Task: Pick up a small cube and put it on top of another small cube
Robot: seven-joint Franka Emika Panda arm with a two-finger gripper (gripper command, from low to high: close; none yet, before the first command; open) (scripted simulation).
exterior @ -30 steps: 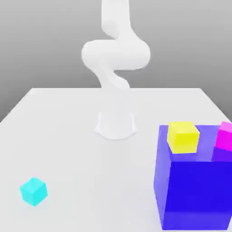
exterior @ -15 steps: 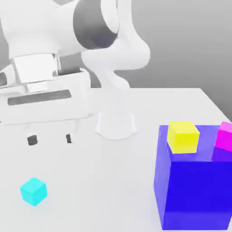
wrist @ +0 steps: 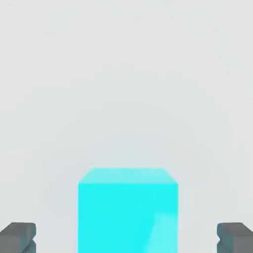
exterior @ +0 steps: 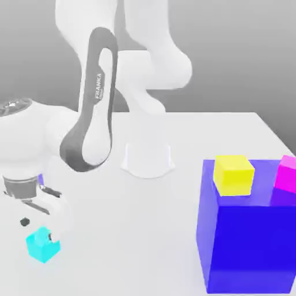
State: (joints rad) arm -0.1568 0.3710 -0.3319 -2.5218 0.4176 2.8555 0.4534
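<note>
One second was all it took for the arm (exterior: pixel 95 115) to swing from its folded, upright pose at the back of the table (exterior: pixel 173 231) down to the near corner on the exterior view's left. A moment earlier only its base and coiled upper links had stood there; by this instant the gripper (exterior: pixel 38 228) hung low over the cyan cube (exterior: pixel 43 245), its dark fingertips (exterior: pixel 24 221) dropping to either side of the cube's top. The jaws were spread wide and released, holding nothing. From the hand view the cyan cube (wrist: pixel 127 210) sat squarely between the two pads (wrist: pixel 18 236), with a clear gap on each side, so the aim looked good to me.

The cube itself had not budged; it rested on the table where it had been all along, well apart from everything else. Farther along, toward the exterior view's right, the big blue block (exterior: pixel 248 231) stood unchanged, with the yellow cube (exterior: pixel 233 174) on its top and the magenta cube (exterior: pixel 287 173) just beside that, at the picture's edge.

I judged the approach nearly finished: a little more descent, then a squeeze, and the lift could begin. The carry to the magenta cube remained entirely ahead, and it would have to climb above the blue block's height.
</note>
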